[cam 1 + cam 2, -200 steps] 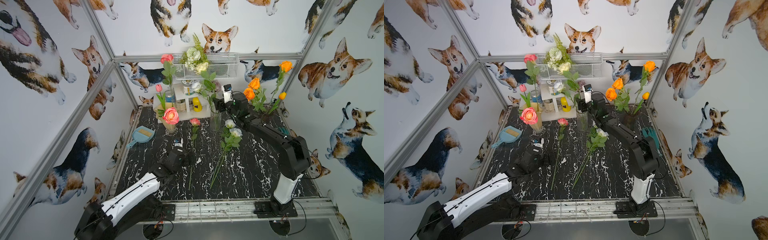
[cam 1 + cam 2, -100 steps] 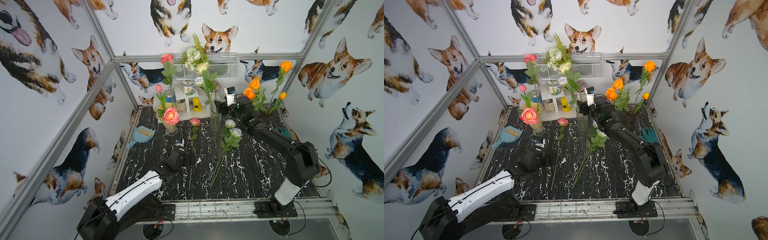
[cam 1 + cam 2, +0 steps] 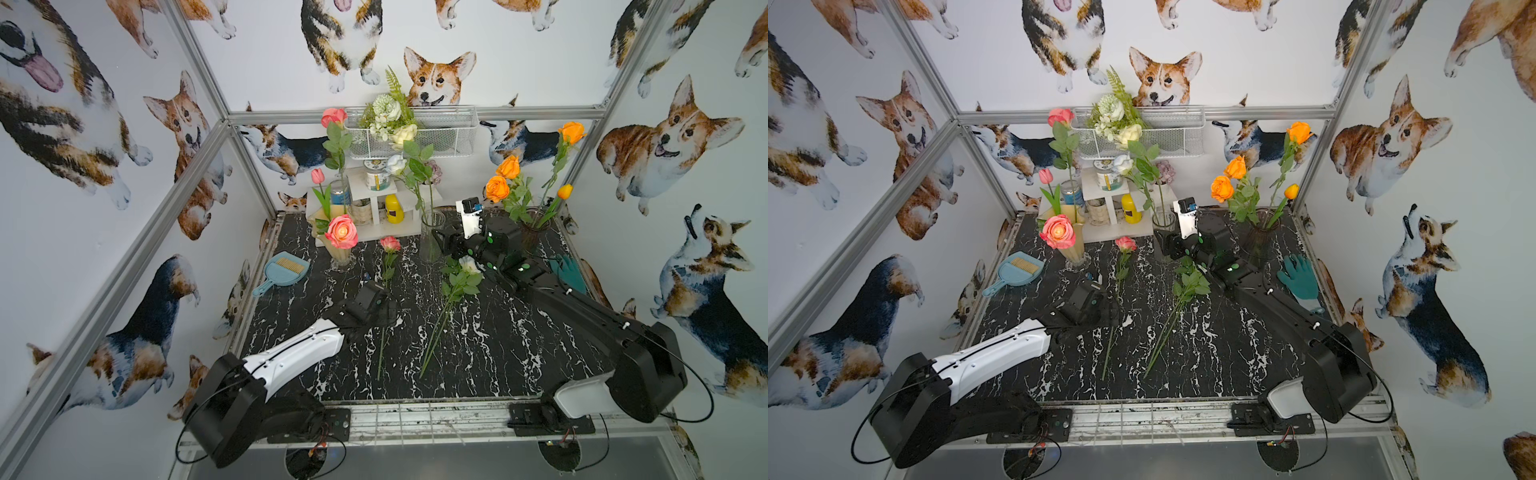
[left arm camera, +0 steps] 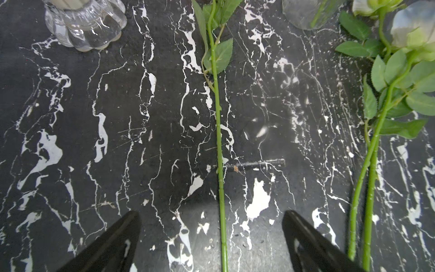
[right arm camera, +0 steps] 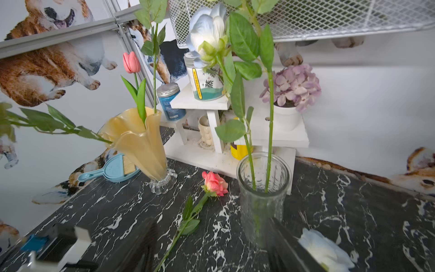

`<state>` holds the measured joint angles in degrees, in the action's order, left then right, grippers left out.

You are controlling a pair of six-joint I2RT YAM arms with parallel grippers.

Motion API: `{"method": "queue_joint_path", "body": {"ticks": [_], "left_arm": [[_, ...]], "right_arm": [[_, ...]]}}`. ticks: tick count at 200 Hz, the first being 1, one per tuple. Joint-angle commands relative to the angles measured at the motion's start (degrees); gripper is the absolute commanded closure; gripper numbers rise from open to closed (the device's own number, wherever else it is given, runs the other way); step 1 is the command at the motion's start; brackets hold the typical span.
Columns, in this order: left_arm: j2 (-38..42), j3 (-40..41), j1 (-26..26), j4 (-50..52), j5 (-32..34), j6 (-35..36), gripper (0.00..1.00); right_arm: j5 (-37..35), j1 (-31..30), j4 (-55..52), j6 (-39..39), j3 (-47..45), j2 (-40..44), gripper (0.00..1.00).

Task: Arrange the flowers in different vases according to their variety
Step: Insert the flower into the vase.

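While pink rose (image 3: 390,243) lies loose, clear vase (image 3: 431,241) holds two stems (image 5: 270,131).

Twin high views downward, wrist views close, sharing pink rose (image 5: 214,180)

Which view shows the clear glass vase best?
The right wrist view: the clear glass vase is close up, with its rim, ribbed wall and the two stems inside all visible. Both top views show it small and distant; the left wrist view catches only its base edge.
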<state>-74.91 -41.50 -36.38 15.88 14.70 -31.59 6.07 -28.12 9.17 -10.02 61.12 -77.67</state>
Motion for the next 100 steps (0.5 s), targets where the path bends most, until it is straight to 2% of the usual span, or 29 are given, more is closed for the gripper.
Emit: {"method": "queue_joint_path", "body": {"ticks": [1,22,59,100], "left_arm": [[-4.27,-3.88,0.10,3.11,-0.78,0.40,0.02],[-9.36,-7.77,0.42,4.44,-1.96,1.51,0.05],[-17.46,-15.01,2.45,7.16,-4.18,3.81,0.16],[-23.35,-18.19,6.85,6.66,-8.60,5.81,0.26]], "right_arm": [[0.38,-0.09,-3.15,-2.43,-3.34,4.78,0.24],[-0.41,-0.01,-6.35,-2.59,-6.64,10.31,0.24],[-0.40,0.98,-11.60,-3.56,-10.45,19.24,0.23],[-0.36,2.80,-14.73,-4.39,-14.38,25.78,0.23]]}}
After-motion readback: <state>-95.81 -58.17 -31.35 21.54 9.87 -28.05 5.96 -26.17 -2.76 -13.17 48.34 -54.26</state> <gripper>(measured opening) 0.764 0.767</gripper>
